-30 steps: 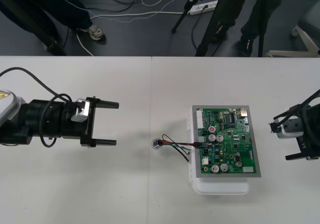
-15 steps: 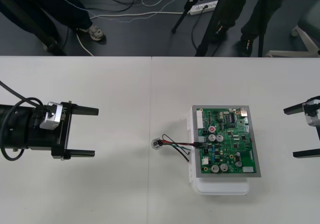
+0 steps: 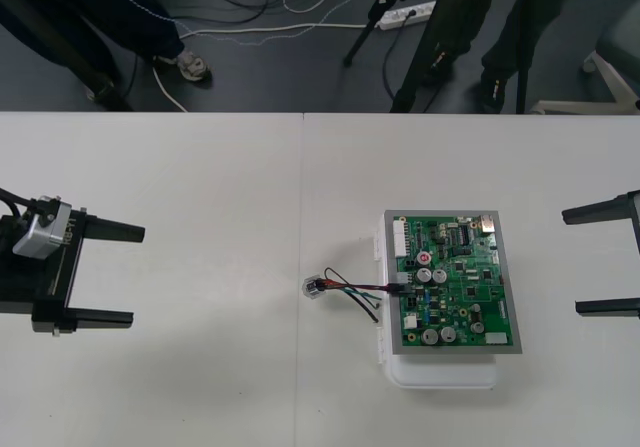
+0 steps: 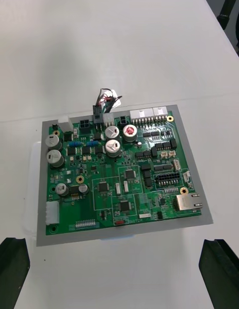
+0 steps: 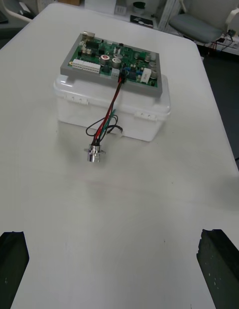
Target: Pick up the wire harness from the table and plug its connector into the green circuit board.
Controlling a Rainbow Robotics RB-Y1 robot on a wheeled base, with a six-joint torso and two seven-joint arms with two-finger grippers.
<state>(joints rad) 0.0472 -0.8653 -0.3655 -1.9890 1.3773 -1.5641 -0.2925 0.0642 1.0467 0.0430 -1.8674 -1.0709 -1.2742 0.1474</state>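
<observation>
- Two arms flank one plain light table, each at its own side and well apart from the work in the middle.
- Left gripper hangs over the table's left edge. Its black fingers are spread wide and hold nothing.
- Right gripper sits at the table's right edge. Its two fingers are likewise far apart and empty, pointing toward the board.
- Green circuit board lies flat in a grey frame on top of a white base, right of the table's centre.
- Wire harness runs from the board's left edge out into the air above the table. Its red, black and green wires stick out past the side of the base.
- Black plug lies sideways in a connector at the board's edge, beside the round silver capacitors.
- Round metal socket hangs above the table on its wires just left of the base, touching neither gripper.
</observation>
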